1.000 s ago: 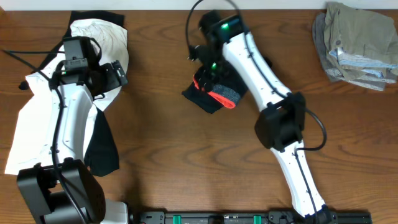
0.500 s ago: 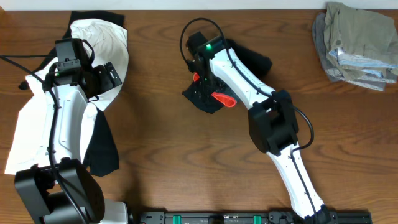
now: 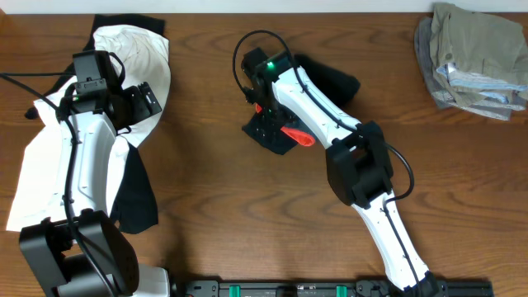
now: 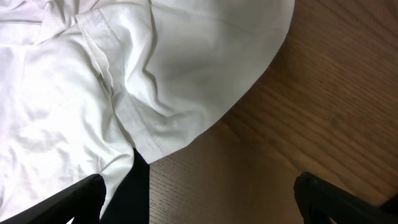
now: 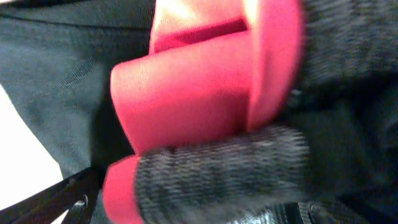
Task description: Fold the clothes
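Observation:
A white garment [image 3: 45,165] lies crumpled at the left of the table, with a black one [image 3: 136,198] partly under it. My left gripper [image 3: 145,99] hovers open and empty over the white garment's hem [image 4: 186,93], where it meets bare wood; its fingertips [image 4: 193,199] are wide apart. A dark knit garment with red trim [image 3: 295,134] lies mid-table. My right gripper [image 3: 266,111] is pressed down on it. In the right wrist view the red and grey knit fabric [image 5: 205,106] fills the space between the spread fingers [image 5: 186,208].
A folded stack of khaki and grey clothes [image 3: 474,58] sits at the back right corner. More of the dark garment [image 3: 334,81] spreads behind the right arm. Bare wooden tabletop [image 3: 206,206] lies between the two piles.
My right gripper has moved down onto the dark garment, which is now bunched with less red trim showing. The left arm shifted slightly left.

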Motion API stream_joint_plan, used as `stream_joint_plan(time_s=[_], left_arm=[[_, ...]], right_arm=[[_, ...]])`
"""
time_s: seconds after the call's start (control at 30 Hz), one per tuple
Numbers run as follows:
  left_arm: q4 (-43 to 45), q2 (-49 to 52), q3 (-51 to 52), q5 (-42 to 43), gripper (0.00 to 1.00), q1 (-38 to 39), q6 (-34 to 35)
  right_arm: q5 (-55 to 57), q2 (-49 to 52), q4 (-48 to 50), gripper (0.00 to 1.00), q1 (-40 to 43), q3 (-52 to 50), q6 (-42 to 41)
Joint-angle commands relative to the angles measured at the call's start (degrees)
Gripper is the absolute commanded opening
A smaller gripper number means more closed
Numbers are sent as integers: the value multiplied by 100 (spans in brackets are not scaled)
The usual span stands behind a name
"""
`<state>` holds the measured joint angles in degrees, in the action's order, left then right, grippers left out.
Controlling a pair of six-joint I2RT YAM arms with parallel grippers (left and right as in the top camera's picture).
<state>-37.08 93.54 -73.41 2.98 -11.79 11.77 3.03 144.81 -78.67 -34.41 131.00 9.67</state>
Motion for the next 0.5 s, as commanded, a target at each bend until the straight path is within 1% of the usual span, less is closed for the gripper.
stream_joint_plan(time_s=[0.0,0.1,0.27,0.47], left_arm=[[4,76,7,-66,98,-13,-76],[2,76,7,-66,98,-13,-76],[0,76,7,-66,98,-13,-76],[-2,76,7,-66,98,-13,-74]], right_arm=[[-264,15,-155,98,-37,420,68],[-424,15,-319,96,-37,629,105],[-560,17,-494,95,-48,634,245],[-973,20,-592,96,-61,566,463]])
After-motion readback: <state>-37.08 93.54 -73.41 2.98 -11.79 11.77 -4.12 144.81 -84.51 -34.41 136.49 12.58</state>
